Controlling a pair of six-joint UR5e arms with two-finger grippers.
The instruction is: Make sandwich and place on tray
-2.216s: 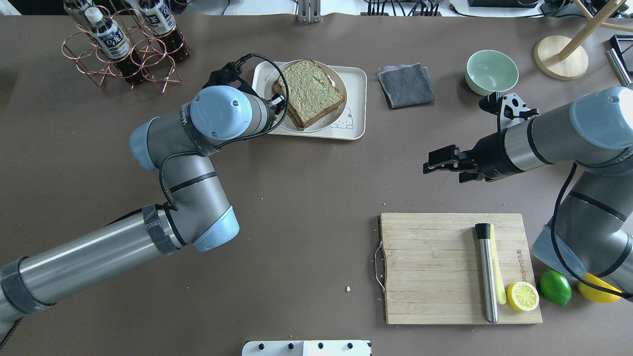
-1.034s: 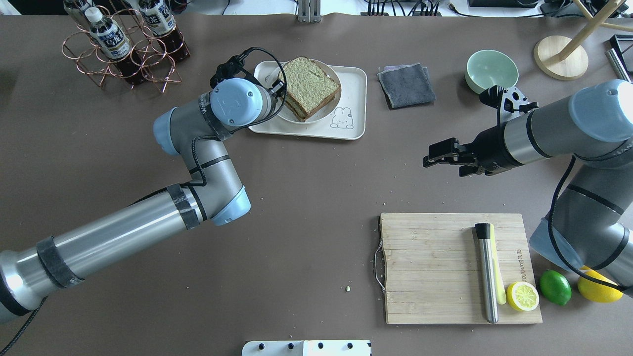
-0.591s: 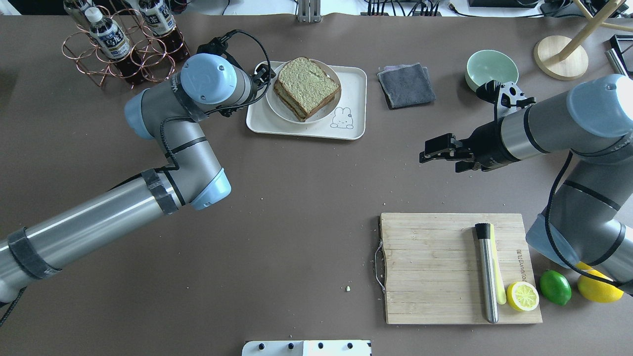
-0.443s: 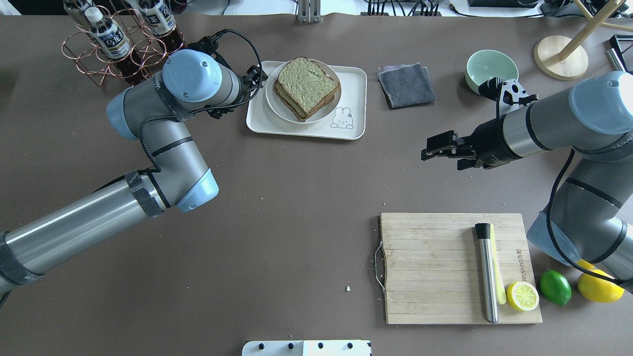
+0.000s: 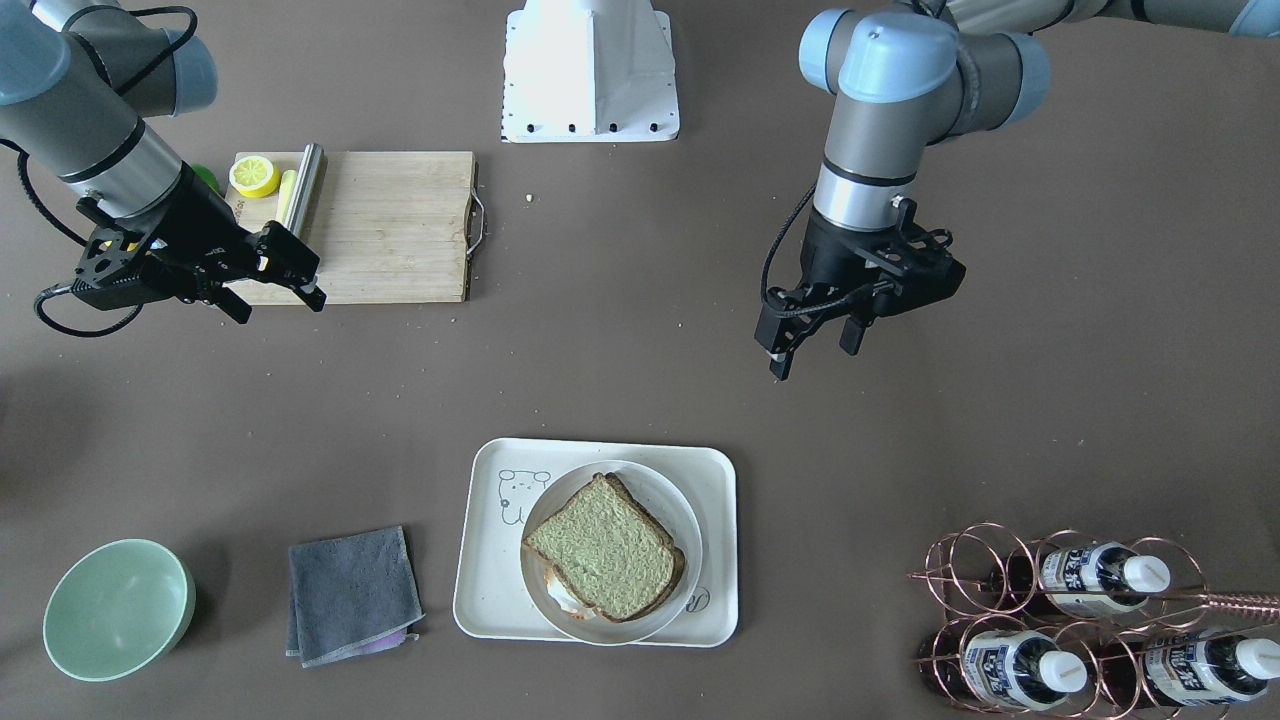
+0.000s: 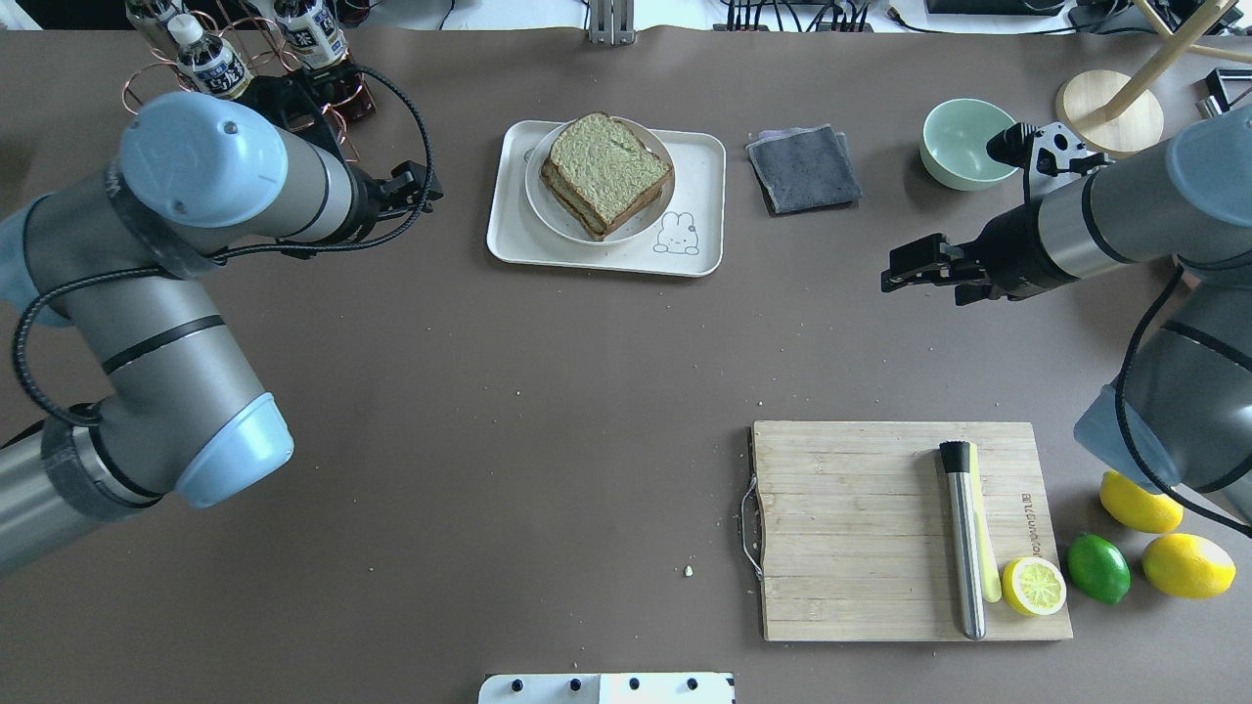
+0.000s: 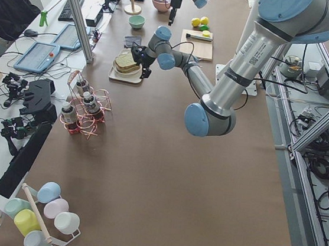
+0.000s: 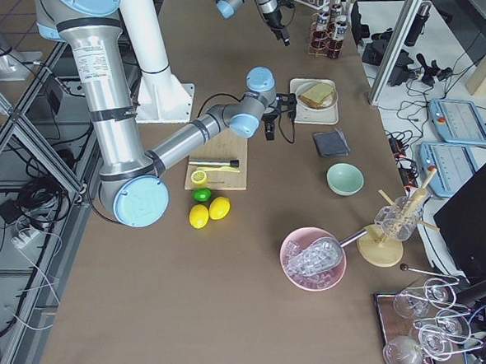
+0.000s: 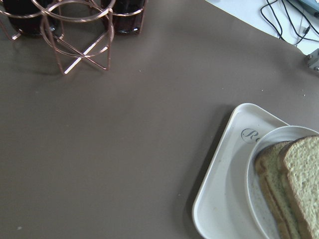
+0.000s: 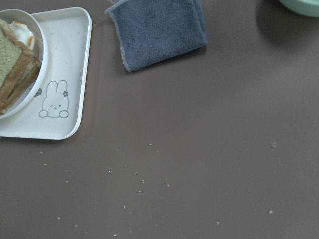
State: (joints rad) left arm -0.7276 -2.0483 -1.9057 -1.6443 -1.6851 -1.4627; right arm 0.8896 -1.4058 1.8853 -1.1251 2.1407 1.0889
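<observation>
The sandwich (image 6: 606, 174), two brown-crusted bread slices with a bit of egg white at one edge, lies on a small white plate (image 6: 541, 203). The plate stands on the cream tray (image 6: 696, 166) at the table's far middle. My left gripper (image 6: 416, 186) is open and empty, off the tray's left side and above the table (image 5: 812, 350). My right gripper (image 6: 905, 269) is open and empty, well right of the tray (image 5: 280, 300). The left wrist view shows the tray's corner (image 9: 219, 199) and the sandwich (image 9: 294, 184).
A copper bottle rack (image 6: 293, 59) stands behind my left arm. A grey cloth (image 6: 804, 168) and a green bowl (image 6: 971, 142) lie right of the tray. A wooden cutting board (image 6: 851, 528) with a steel tube (image 6: 963, 538) and half lemon (image 6: 1033, 585) is near right.
My left gripper let go of the plate and drew back to the left, off the tray. The plate with the sandwich stays on the tray. My right arm pulled back to the right.
</observation>
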